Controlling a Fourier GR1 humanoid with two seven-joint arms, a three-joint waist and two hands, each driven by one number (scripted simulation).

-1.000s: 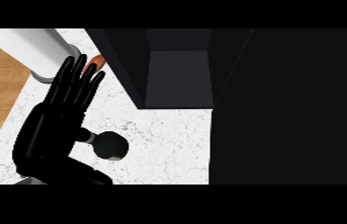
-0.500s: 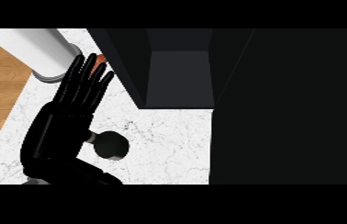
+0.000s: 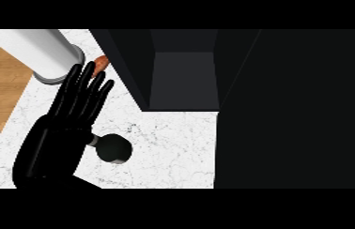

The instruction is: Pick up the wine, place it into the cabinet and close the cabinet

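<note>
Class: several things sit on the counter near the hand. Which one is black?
The round-topped wine bottle right of the left hand; the cylinder is white, the small thing orange.

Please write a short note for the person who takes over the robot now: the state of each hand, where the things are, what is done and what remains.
Left hand: open, fingers straight, over the counter at the view's left, holding nothing.
Right hand: not in view.
Wine: a dark bottle seen from above, standing on the counter just right of the left hand's thumb, not gripped.
Cabinet: open, at the view's upper middle, its inside dark; no bottle can be seen in it.
Done: nothing yet.
Left: grasp the wine, put it in the cabinet, close the cabinet.
</note>
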